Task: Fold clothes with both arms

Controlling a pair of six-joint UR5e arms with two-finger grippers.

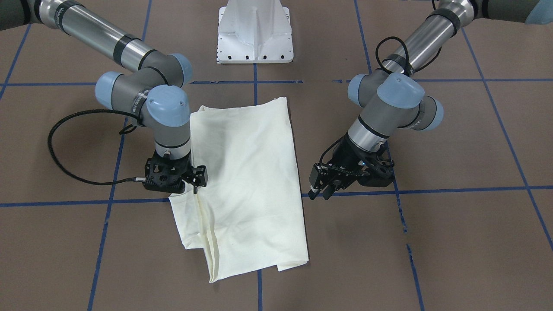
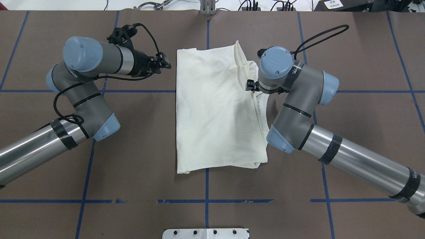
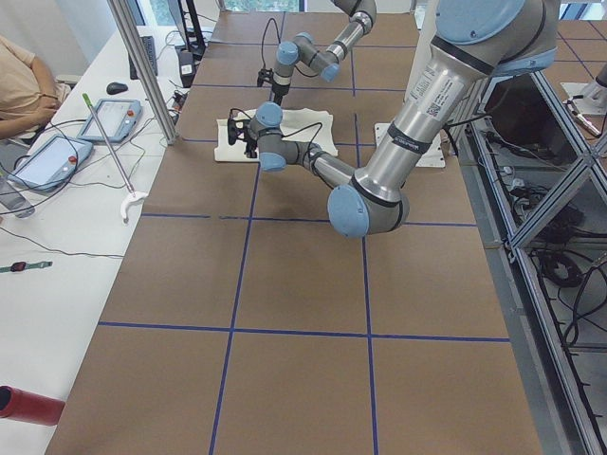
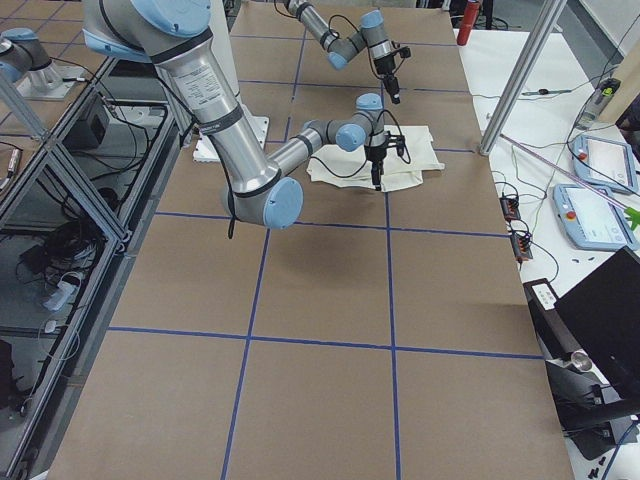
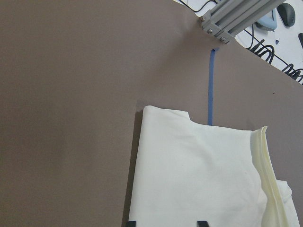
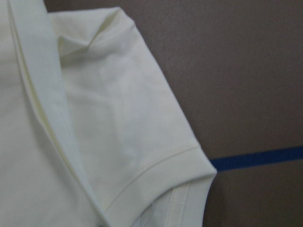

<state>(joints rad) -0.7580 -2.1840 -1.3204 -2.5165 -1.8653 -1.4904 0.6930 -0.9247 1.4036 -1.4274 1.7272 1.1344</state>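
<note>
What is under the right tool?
The shirt: its layered side fold and a hemmed sleeve end. The right tool is wide open, so it has no grip on cloth.

Left silver-grey tubular arm [image 1: 421, 39]: polished metal tube, dark grey joint housings, light blue round caps, black tape bands, white lettering, looped black cable.
Right silver-grey tubular arm [image 1: 86, 28]: same build, longer black cable loop.
Left black two-finger gripper [image 1: 319, 193], right black two-finger gripper [image 1: 195, 185]: perforated black mounts.
White pedestal base [image 1: 255, 34]: dark screw holes along edge.
</note>
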